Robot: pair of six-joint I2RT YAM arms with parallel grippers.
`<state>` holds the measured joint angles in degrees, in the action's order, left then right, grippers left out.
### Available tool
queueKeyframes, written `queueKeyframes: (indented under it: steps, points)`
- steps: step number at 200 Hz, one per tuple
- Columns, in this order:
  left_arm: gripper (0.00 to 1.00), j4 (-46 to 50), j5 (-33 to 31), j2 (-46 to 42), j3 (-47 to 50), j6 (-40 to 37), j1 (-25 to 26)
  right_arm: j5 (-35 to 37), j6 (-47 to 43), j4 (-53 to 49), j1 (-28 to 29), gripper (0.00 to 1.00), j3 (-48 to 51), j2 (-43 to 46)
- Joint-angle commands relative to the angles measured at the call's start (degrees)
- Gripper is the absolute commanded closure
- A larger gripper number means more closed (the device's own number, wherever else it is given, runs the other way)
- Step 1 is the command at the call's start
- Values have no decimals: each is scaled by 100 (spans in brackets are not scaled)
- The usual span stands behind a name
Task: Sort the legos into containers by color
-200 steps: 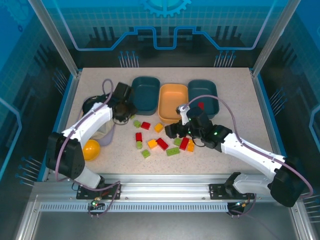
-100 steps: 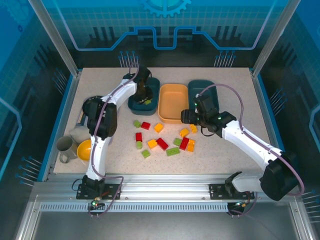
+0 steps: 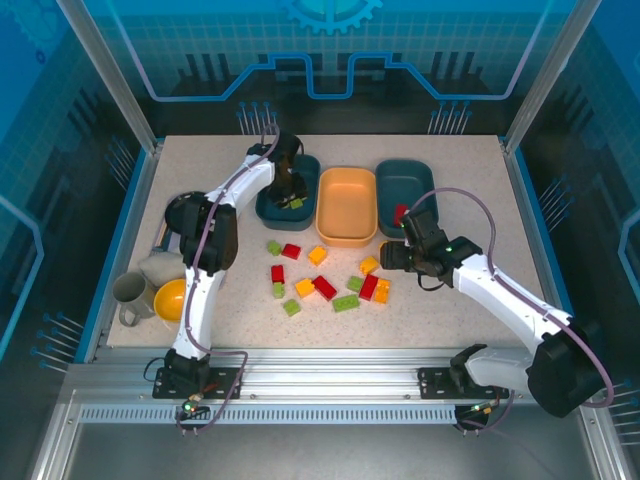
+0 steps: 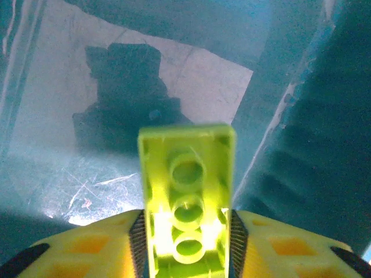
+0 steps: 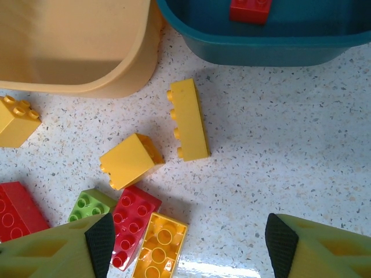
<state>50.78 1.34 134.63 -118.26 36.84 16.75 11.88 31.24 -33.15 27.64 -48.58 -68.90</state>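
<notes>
Left claw (image 4: 185, 231) grips a lime green brick (image 4: 186, 174) over the left-hand teal tray (image 3: 272, 210). Right claw (image 5: 190, 243) hangs open over the worktop (image 5: 290, 145), long yellow brick (image 5: 188, 119) just ahead, pointing away from it.

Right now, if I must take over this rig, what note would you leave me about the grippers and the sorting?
Left gripper: grips a green lego over the left teal tray.
Right gripper: open, empty, above loose yellow legos.
Done: one red lego lies in the right teal tray.
Left: orange tray is empty; about a dozen legos lie on the table.
</notes>
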Motion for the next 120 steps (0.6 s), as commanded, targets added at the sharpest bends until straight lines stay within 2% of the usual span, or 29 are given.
queueKeyframes:
  steps: [1, 28, 60, 94, 120]
  points:
    - [50, 151, 134, -50, -111, -92, -14, 104, -31, -150, -82, 28, -2, 163]
    - [39, 125, 45, -346, -110, -21, -5, 103, -102, -230, -96, 29, -111, 176]
    - [34, -24, 30, -1180, 162, 151, 75, 115, -131, -590, -45, 33, -326, 260]
    - [30, -910, 351, -2920, 1834, 306, 447, 107, 312, -1090, 209, 37, -339, 237]
    - [27, -1548, 539, -4333, 3530, 342, 963, 136, 581, -939, 429, 37, -214, 134]
